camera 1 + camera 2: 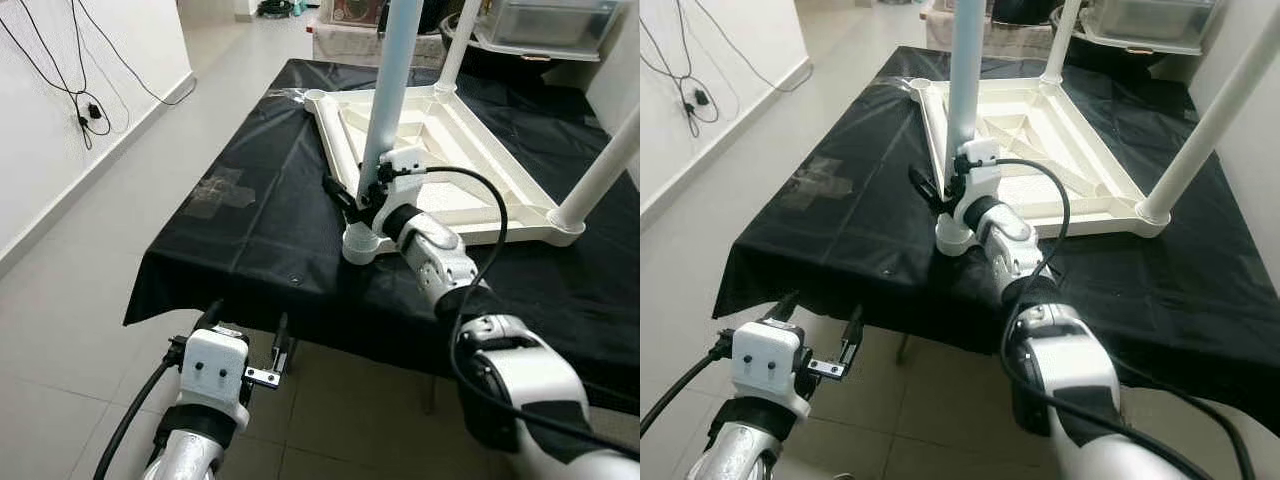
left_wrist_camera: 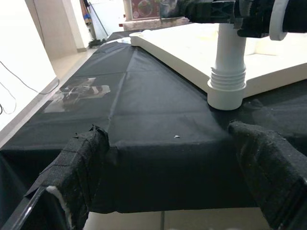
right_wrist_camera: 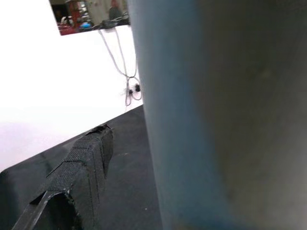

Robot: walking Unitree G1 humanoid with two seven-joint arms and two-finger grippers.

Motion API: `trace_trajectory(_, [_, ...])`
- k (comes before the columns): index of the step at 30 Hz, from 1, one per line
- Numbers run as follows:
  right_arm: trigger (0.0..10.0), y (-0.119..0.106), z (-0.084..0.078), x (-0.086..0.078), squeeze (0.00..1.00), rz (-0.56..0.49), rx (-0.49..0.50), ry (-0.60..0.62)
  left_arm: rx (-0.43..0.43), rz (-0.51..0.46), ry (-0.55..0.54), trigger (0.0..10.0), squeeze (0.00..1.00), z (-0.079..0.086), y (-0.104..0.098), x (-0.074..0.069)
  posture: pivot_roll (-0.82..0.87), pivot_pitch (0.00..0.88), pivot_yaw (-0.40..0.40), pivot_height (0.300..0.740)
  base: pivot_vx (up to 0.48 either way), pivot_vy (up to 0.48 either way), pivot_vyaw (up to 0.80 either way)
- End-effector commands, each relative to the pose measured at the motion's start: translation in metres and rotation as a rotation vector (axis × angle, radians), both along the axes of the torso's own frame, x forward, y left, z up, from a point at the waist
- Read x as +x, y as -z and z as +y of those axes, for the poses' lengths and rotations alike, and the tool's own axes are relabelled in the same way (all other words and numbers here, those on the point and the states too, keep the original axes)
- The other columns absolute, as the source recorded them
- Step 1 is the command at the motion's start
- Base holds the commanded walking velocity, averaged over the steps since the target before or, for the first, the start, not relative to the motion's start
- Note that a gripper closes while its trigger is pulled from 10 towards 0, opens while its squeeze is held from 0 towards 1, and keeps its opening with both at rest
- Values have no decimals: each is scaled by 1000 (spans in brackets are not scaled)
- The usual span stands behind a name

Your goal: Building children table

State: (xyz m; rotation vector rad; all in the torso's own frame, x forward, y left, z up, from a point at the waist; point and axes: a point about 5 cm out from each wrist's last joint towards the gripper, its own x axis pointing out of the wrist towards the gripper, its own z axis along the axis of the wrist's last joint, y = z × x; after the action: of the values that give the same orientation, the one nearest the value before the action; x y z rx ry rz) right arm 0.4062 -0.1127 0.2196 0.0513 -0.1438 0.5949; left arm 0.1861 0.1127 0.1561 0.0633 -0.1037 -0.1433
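A white children's table top (image 1: 470,170) lies upside down on a table under a black cloth (image 1: 250,240). Its near-left leg (image 1: 390,90) stands upright in a ribbed collar (image 1: 360,243). My right gripper (image 1: 362,200) is low on this leg, just above the collar. One black finger (image 3: 81,172) stands a little apart from the leg (image 3: 216,115), and the other is hidden behind it. My left gripper (image 1: 247,332) hangs open and holds nothing, above and in front of the cloth's near edge; between its fingertips (image 2: 81,167) the leg's collar (image 2: 226,86) shows ahead.
Two more white legs (image 1: 605,165) (image 1: 455,45) rise from other corners. A clear storage bin (image 1: 545,25) sits behind the table. Cables (image 1: 85,110) hang on the left wall. A tape patch (image 1: 222,190) marks the cloth. Open tiled floor (image 1: 80,300) lies to the left.
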Motion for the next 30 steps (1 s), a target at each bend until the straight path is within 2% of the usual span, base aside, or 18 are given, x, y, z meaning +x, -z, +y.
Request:
trace_trajectory(1, [10000,-2,10,0,0,-4,-22,-58,2,7,5,10000,0,0,0,-3,139,124,-27,740,0,0,0])
trace_trajectory(5, [10000,-5,11,1,0,36,-40,-109,2,8,3,10000,0,0,0,-3,147,128,-29,740,0,0,0])
trace_trajectory(11, [10000,-7,12,2,0,41,-47,-124,2,8,3,10000,0,0,0,-3,147,128,-29,740,0,0,0])
trace_trajectory(13, [10000,-10,15,2,0,47,-34,-164,2,8,4,10000,0,-1,0,-4,148,131,-29,740,0,0,0])
trace_trajectory(14, [0,-11,17,2,0,54,-25,-184,3,8,5,10000,0,-1,0,-4,148,131,-29,740,0,0,0])
trace_trajectory(27, [0,-5,23,-1,0,73,-19,-228,8,7,2,10000,0,0,0,-4,151,130,-32,740,0,0,0])
trace_trajectory(30, [0,13,20,1,0,116,-70,-50,10,4,-1,10000,0,0,0,-3,146,126,-33,740,0,0,0])
